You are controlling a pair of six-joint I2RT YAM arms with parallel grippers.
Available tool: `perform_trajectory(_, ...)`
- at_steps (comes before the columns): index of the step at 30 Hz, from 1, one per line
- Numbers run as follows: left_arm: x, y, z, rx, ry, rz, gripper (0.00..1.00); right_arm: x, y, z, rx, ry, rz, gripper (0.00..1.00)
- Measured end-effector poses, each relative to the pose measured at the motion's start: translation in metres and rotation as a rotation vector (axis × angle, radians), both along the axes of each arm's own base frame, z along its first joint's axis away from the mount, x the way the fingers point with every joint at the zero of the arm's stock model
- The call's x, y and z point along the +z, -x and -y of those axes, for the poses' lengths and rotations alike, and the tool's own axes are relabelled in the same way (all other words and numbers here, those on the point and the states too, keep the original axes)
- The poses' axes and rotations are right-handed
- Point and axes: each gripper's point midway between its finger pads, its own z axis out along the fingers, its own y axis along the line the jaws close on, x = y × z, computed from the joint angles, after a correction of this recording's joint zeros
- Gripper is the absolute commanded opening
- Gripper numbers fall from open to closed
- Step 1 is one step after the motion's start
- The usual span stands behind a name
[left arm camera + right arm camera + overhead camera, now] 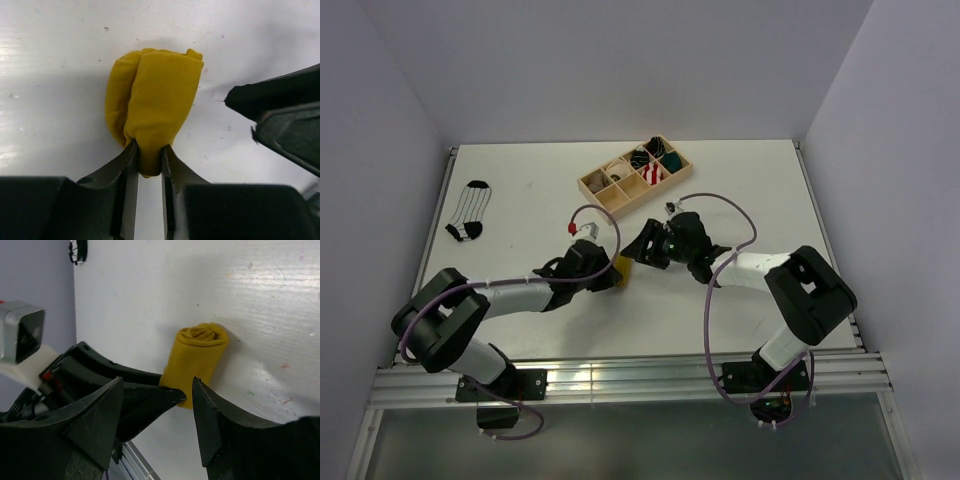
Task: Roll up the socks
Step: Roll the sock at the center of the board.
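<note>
my left pincer [149, 150]: clamped on the rolled mustard-yellow fabric sock [155, 100], table centre | my right pincer [156, 385]: jaws apart, just beside the roll | white black-striped sock [470, 210]: flat at 10 o'clock | compartmented wooden tray [598, 197], 12 o'clock: holds red-and-white roll [653, 175], teal roll [672, 160]

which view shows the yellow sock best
The left wrist view: the yellow sock fills the centre, rolled, its end pinched between the left fingers. The right wrist view shows its coiled end; the top view only a sliver.
</note>
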Motion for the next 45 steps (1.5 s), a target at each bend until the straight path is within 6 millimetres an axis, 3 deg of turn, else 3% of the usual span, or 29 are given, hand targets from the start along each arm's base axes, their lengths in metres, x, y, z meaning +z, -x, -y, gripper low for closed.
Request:
perform_trajectory(5, 0.001, 0.001, 0.006, -0.048, 0.171, -0.109, 0.01, 0.005, -0.004, -0.005, 0.001, -0.035, 0.024, 0.66)
perform_trajectory(19, -0.004, 0.001, 0.009, -0.089, 0.383, -0.297, 0.03, -0.050, -0.001, 0.006, -0.045, 0.092, -0.092, 0.67)
perform_trajectory(30, -0.010, -0.002, 0.016, -0.106, 0.438, -0.340, 0.05, -0.052, -0.009, -0.012, -0.017, 0.107, -0.103, 0.66)
perform_trajectory(39, -0.012, -0.004, 0.019, -0.122, 0.468, -0.353, 0.09, -0.056, -0.016, -0.016, 0.009, 0.139, -0.095, 0.55)
perform_trajectory(45, -0.013, -0.004, 0.017, -0.124, 0.477, -0.350, 0.13, -0.062, -0.015, -0.012, 0.021, 0.187, -0.090, 0.31)
